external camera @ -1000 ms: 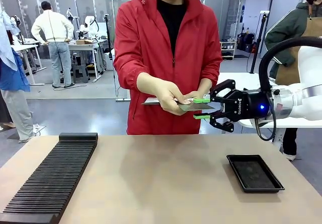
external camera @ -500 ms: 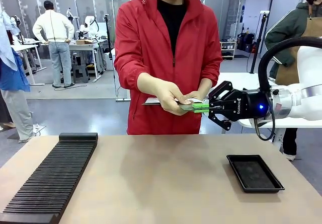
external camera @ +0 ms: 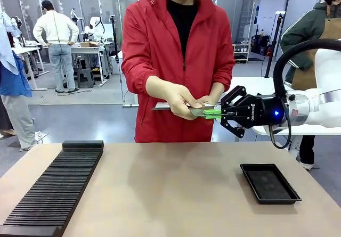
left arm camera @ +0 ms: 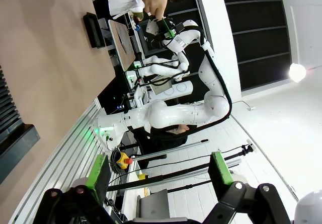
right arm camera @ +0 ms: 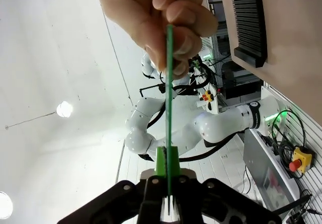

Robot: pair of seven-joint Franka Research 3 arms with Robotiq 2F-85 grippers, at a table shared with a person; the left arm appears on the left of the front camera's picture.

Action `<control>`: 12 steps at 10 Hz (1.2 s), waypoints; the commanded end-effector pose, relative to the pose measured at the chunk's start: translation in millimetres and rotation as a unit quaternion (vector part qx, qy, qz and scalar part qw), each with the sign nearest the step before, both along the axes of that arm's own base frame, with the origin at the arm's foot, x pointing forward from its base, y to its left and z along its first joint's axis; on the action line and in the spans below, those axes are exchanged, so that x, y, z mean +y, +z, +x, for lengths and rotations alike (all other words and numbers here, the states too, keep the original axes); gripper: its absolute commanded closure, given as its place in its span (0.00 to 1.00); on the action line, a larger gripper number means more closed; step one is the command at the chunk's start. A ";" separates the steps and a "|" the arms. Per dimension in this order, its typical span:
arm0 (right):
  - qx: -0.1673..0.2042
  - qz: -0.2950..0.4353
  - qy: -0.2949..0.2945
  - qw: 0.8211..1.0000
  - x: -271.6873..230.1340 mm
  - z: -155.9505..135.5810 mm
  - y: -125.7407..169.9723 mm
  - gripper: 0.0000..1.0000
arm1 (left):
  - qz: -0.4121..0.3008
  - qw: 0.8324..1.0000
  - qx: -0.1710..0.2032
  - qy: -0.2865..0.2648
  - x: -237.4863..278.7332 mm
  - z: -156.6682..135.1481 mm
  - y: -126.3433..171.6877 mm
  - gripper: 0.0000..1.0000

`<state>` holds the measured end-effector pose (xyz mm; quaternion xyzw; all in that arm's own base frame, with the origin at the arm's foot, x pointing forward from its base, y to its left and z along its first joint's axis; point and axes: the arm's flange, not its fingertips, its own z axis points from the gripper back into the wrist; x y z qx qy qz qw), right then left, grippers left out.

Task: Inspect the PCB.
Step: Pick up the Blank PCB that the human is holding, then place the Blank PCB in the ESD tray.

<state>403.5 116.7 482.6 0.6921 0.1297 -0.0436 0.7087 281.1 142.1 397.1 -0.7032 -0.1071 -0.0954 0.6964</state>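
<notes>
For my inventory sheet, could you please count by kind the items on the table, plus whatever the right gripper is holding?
Black slotted rack: 1
Shallow black tray: 1
PCB, clamped in the right gripper and also pinched by the person's hand: 1
Total: 3

Middle of table (external camera: 170, 189) was open: wide lane between black slotted rack (external camera: 53, 191) on the left and black tray (external camera: 269, 182) on the right. Above far edge, blocked: person's hands (external camera: 180, 101) and right pincer (external camera: 214, 112) both gripped the PCB (external camera: 198, 111).
</notes>
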 end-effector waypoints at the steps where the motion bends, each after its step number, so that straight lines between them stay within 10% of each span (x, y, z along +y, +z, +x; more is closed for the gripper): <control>1: 0.000 0.000 0.001 1.000 0.4 -0.3 0.2 1.00 | 0.003 1.000 -0.001 -0.003 0.8 -2.3 1.4 0.00; 12: 0.000 0.000 0.001 1.000 0.4 -0.3 0.2 1.00 | 0.003 1.000 -0.001 -0.003 0.8 -2.3 1.4 0.00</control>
